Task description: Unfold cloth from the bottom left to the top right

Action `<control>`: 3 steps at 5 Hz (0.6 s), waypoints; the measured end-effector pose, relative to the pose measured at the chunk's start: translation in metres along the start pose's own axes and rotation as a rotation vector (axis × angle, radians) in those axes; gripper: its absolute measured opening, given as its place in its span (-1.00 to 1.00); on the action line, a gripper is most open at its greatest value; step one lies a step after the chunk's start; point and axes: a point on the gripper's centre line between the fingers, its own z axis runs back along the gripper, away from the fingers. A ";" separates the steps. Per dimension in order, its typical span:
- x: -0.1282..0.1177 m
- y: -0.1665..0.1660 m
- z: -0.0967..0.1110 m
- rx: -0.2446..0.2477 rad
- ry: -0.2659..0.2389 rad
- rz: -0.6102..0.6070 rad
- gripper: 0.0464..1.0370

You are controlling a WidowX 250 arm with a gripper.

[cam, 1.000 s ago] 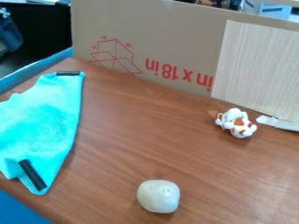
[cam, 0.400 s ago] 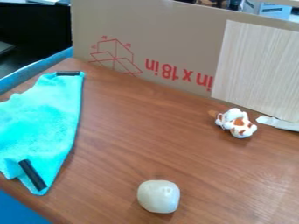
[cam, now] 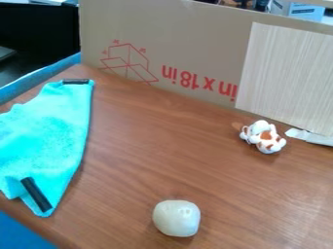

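The turquoise cloth (cam: 52, 138) was located at the left of the tabletop (cam: 149, 165), its outline uneven, with one black strip (cam: 76, 81) at its far edge and a second black strip (cam: 36, 194) near its near corner. A whitish rounded object (cam: 177, 218) was positioned at the near middle; a white-and-orange figure (cam: 263, 136) was positioned at the right, near the upright cardboard panel (cam: 195, 46). Hand state: could not be determined

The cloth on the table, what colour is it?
The cloth is bright turquoise, with black strips on it, best seen in the camera view.
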 end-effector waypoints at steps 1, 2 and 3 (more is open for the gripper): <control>-0.018 0.010 -0.020 0.056 -0.023 0.006 0.92; -0.031 0.017 -0.038 0.118 -0.068 0.003 0.92; -0.033 0.017 -0.048 0.143 -0.135 0.029 0.92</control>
